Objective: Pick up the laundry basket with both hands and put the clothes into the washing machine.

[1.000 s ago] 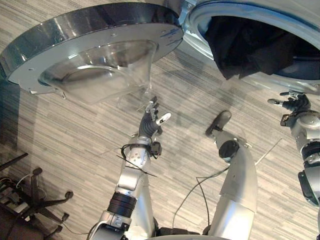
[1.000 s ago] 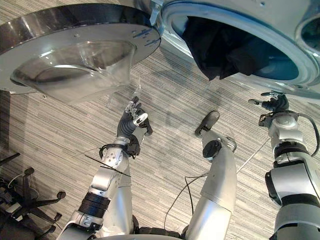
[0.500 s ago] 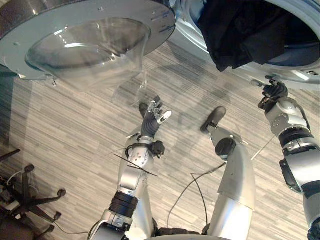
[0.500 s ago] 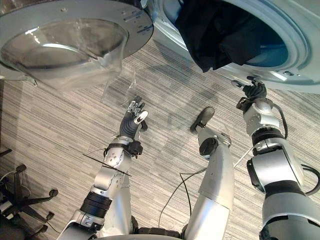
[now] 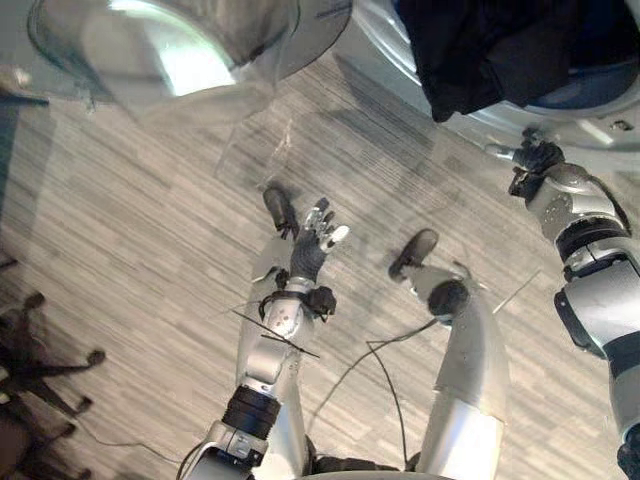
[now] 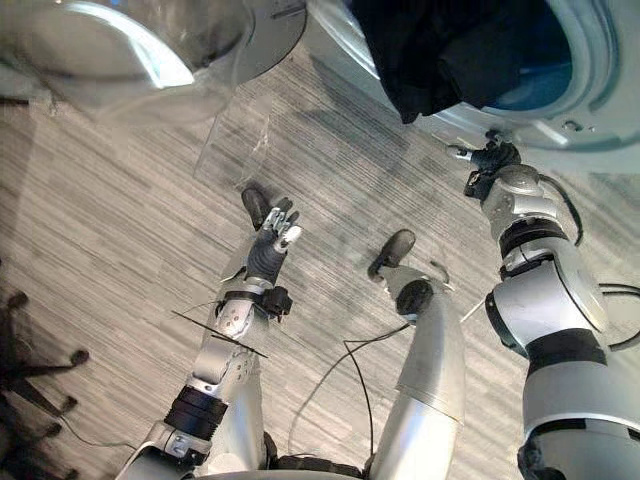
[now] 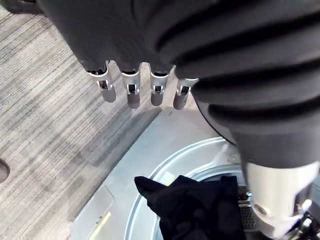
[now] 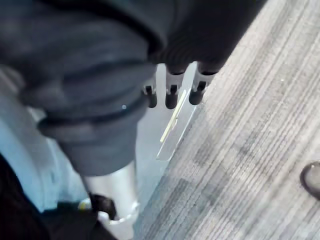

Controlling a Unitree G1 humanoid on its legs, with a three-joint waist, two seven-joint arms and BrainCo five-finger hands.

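- The left hand is open over the floor, its fingers straight and spread, and it holds nothing.
- Ahead of this hand and off to its left hangs the washing machine's round door, swung wide, its clear glass bowl bulging out towards the hand.
- Ahead of it and to its right stands the washing machine, its opening facing the 2 hands.
- The right hand is up by the lower rim of that opening, very near the metal; I cannot tell whether it touches the rim, but the hand is open.
- The clothes, 1 dark bundle, sit in the mouth of the drum just above the right hand, with a fold drooping over the rim, apart from the hand.
- Well behind the left hand, on its left, stands an office chair on castors.
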